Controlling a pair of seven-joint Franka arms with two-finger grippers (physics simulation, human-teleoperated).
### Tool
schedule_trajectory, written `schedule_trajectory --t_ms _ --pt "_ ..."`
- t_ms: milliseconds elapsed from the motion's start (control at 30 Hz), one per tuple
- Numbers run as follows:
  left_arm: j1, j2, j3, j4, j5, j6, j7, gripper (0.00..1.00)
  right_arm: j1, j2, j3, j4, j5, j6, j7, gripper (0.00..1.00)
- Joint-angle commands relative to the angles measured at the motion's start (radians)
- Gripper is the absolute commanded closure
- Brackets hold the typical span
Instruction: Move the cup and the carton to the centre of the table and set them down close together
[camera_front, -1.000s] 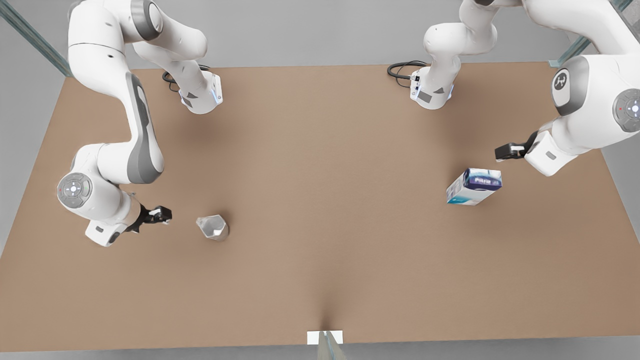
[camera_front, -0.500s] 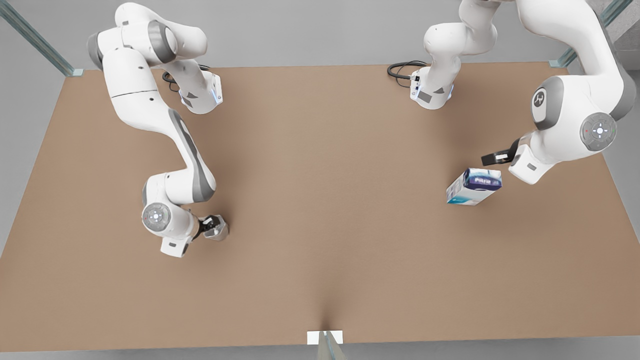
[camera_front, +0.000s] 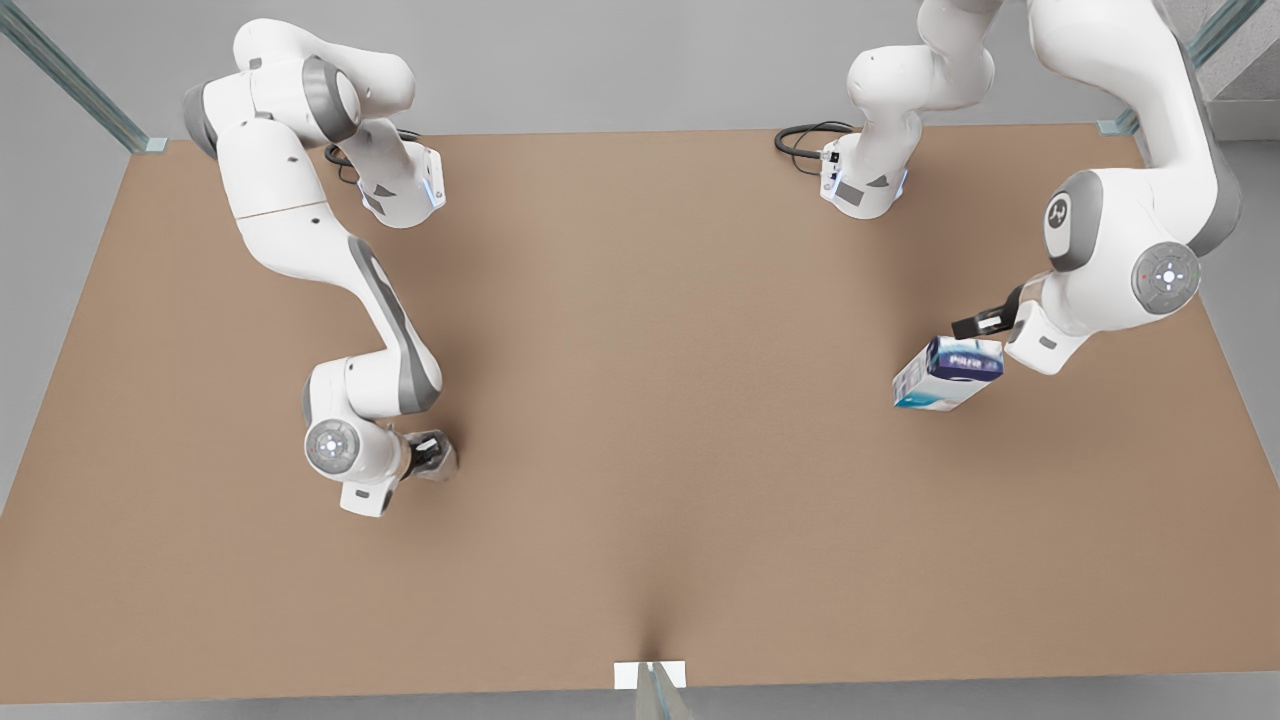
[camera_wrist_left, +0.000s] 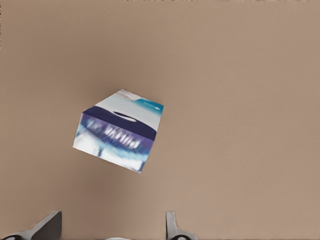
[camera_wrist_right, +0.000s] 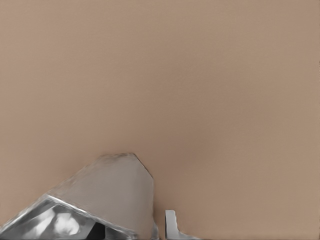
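Brown matte surface (camera_front: 640, 450) carries everything. My right hand (camera_front: 432, 452) is at the cup (camera_front: 441, 459) on the front view's left; I cannot tell its grip. My left hand (camera_front: 975, 325), fingers apart, hovers beside the carton (camera_front: 945, 373) (far right, tilted).

Count, front view — one brown surface (camera_front: 640, 480). Two white arms on it, one toward the front view's left (camera_front: 300, 230), one toward the front view's right (camera_front: 1130, 250). Two grippers: right gripper (camera_front: 432, 452), left gripper (camera_front: 975, 325). Loose objects — two in total: one silvery faceted cup (camera_front: 442, 462), one carton (camera_front: 947, 373). Two black cable loops at the arm bases (camera_front: 805, 135).
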Motion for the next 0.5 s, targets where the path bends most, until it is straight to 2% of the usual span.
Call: schedule_trajectory --t_ms 0,467 --pt "0.000 0.000 0.000 0.000 0.000 0.001 0.000 0.00 -0.002 0.005 0.000 0.000 0.000 0.000 0.000 0.79" --pt "0.000 0.000 0.015 -0.048 0.002 0.044 -0.035 0.00 -0.025 -0.020 0.000 0.011 0.003 -0.026 -0.009 0.79"
